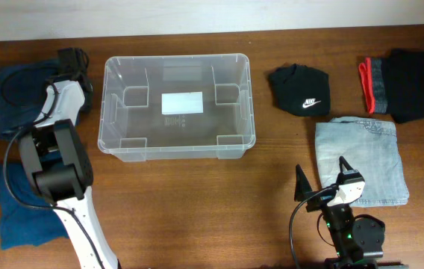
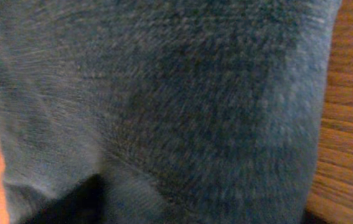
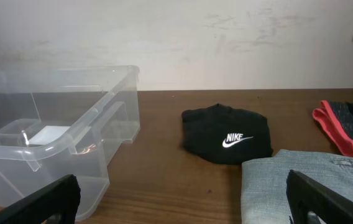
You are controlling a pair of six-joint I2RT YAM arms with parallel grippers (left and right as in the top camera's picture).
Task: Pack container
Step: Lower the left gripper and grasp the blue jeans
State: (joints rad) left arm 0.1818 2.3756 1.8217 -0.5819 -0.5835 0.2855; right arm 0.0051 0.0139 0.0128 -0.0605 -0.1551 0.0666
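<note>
The clear plastic container point(image 1: 176, 153) stands empty at the middle left of the table, with a white label on its base; it also shows in the right wrist view point(image 3: 58, 146). My left gripper point(image 1: 72, 60) is down on a folded dark blue garment point(image 1: 22, 97) left of the container. That grey-blue fabric point(image 2: 183, 106) fills the left wrist view, and the fingers look spread with cloth between them. My right gripper point(image 1: 321, 167) is open and empty near the front edge, beside a folded light denim piece point(image 1: 361, 161). In its own view the right gripper point(image 3: 181, 180) is over bare table.
A black Nike hat point(image 1: 299, 90) lies right of the container and shows in the right wrist view point(image 3: 227, 141). A black garment with a red and grey band point(image 1: 402, 84) is at the far right. A blue cloth point(image 1: 18, 209) lies at the front left.
</note>
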